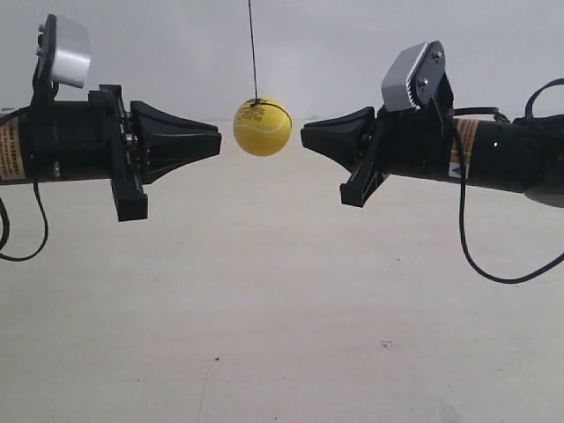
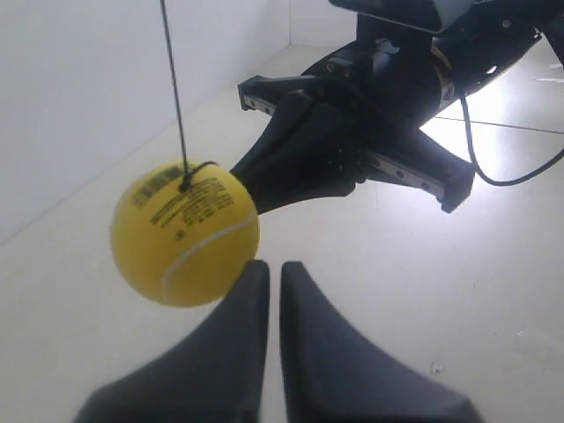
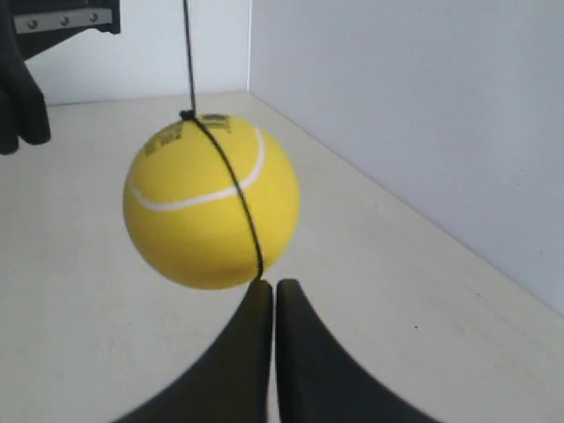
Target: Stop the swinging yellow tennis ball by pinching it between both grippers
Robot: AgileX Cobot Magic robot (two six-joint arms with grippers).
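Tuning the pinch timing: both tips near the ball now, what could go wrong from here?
1. The left gripper and right gripper are shut to narrow points; the ball sits off their line in both wrist views, so it may squirt sideways.
2. Exterior view shows gaps either side; one tip landing first could knock it swinging.

The yellow tennis ball (image 1: 263,126), white-seamed with a small printed label, hangs from its dark string (image 1: 253,48). The left gripper (image 2: 273,269) and right gripper (image 3: 273,286), black tapered wedges with fingers closed together, flank it at 9 and 3 o'clock in the exterior view, just short of touching.
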